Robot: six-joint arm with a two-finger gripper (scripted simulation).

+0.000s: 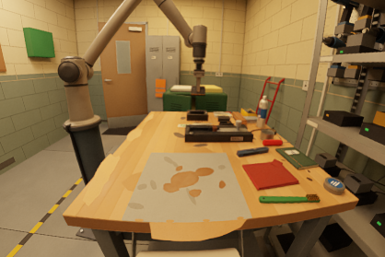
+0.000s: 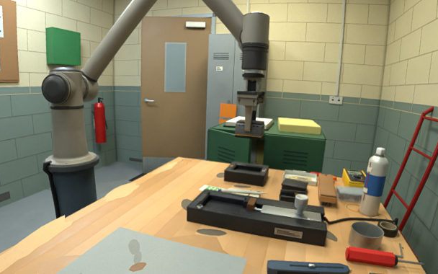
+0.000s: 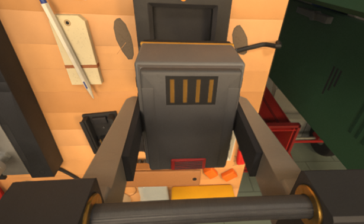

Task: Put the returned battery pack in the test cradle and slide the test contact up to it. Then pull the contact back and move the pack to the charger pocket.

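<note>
The charger pocket (image 3: pixel 181 20) is partly hidden behind the battery pack (image 3: pixel 189 103) in the wrist camera; it is a black open tray (image 2: pixel 246 173) at the far end of the bench. My gripper (image 3: pixel 190 139) has both finger pads clamped on the flanks of the grey pack, which has gold contact stripes and a red patch. The pack (image 2: pixel 249 128) hangs high above the pocket. The test cradle (image 2: pixel 256 215) is a long black base nearer the bench middle, and its bay is empty. The contact's silver knob (image 2: pixel 301 203) sits toward the cradle's right end.
The green cabinet (image 2: pixel 266 146) stands just beyond the bench's far edge. A pen and a tag (image 3: pixel 77 56) lie left of the pocket. Spare packs (image 2: pixel 293 189), a wooden block, a spray bottle (image 2: pixel 373 182), a cup and a red screwdriver (image 2: pixel 371 256) crowd the right side.
</note>
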